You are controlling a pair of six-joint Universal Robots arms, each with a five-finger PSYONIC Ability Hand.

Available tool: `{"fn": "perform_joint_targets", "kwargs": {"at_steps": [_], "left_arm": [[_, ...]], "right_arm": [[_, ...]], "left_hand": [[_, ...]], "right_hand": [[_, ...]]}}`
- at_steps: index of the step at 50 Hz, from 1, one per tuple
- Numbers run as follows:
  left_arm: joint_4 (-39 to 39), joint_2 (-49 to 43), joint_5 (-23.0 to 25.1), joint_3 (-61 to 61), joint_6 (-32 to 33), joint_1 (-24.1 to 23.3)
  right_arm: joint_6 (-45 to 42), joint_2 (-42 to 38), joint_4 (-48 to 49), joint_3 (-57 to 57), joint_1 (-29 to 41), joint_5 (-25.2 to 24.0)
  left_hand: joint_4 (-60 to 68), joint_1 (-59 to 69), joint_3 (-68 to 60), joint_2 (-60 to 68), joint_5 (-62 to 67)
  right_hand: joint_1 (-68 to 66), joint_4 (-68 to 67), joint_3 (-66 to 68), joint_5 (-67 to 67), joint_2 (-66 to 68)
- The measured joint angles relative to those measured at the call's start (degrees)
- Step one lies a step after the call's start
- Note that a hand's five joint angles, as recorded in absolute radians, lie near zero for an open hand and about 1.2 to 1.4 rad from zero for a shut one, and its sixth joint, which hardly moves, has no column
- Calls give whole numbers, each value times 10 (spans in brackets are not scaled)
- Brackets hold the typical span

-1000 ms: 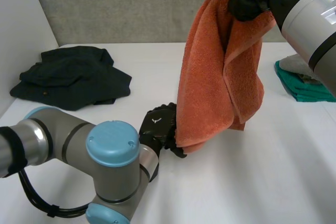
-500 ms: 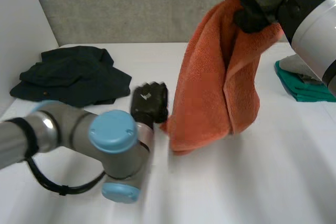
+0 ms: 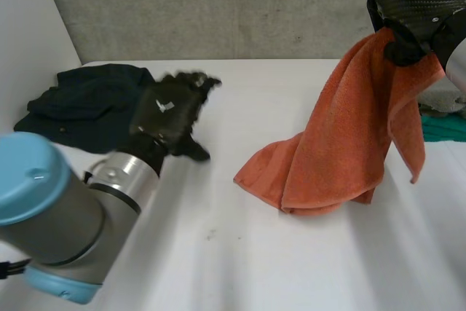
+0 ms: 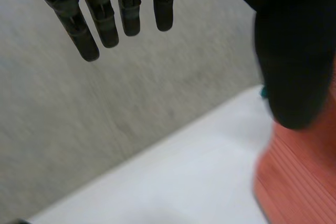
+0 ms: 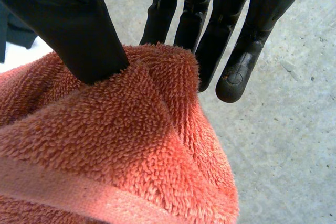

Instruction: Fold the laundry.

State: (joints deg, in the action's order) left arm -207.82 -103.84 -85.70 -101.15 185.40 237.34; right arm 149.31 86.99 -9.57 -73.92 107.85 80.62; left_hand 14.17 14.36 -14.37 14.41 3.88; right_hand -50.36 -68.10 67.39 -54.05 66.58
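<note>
Orange towel [image 3: 349, 143] hangs right of centre, its lower end crumpled on the white table [image 3: 255, 253]. Soft, limp terry, light; likely best taken at a hem corner. Left hand [image 3: 171, 111], centre-left: fingers straight and spread, holding nothing. Right hand [image 3: 415, 5], upper right: pinches the towel's top between thumb and fingers.

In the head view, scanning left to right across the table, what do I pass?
Crumpled dark garment pile → open left hand → hanging orange terry towel → folded teal cloth at the edge.
</note>
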Motion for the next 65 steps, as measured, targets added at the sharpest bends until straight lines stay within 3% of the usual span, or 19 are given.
{"fn": "perform_joint_targets", "kwargs": {"at_steps": [8, 15, 25, 45, 52, 54, 58, 59, 65], "left_arm": [[8, -161, 15, 68, -9, -15], [8, -233, 10, 125, -61, -46], [11, -268, 3, 169, -152, -81], [16, -319, -73, 224, -171, -97], [14, -341, -97, 258, -233, -98], [15, -344, -96, 261, -248, -98], [16, -344, -94, 261, -267, -97], [17, -343, -94, 260, -272, -96], [20, -318, -98, 244, -274, -85]], "right_arm": [[9, 4, 0, 15, 7, -1], [13, 18, -2, 40, 35, 4], [11, 31, -3, 75, 86, 17], [11, 32, -15, 103, 139, 39], [11, 38, -21, 96, 149, 49], [11, 40, -21, 93, 149, 50], [11, 42, -21, 85, 146, 52], [11, 42, -21, 82, 145, 53], [9, 40, -22, 62, 139, 55]], "left_hand": [[-3, 0, 2, -5, -5], [-3, 0, 2, -5, -5], [-3, 0, 2, -5, -5], [10, 11, -7, 9, 14], [147, 153, -143, 143, 151], [251, 267, -248, 248, 252], [256, 272, -258, 259, 257], [520, 517, -513, 516, 513], [544, 517, -536, 539, 519]], "right_hand": [[0, 0, 0, 0, 0], [0, 0, 0, 0, 0], [0, 0, 0, 0, 0], [0, 0, 0, 0, 0], [0, 0, 0, 0, 0], [0, 0, 0, 0, 0], [0, 0, 0, 0, 0], [0, 0, 0, 0, 0], [0, 0, 0, 0, 0]]}}
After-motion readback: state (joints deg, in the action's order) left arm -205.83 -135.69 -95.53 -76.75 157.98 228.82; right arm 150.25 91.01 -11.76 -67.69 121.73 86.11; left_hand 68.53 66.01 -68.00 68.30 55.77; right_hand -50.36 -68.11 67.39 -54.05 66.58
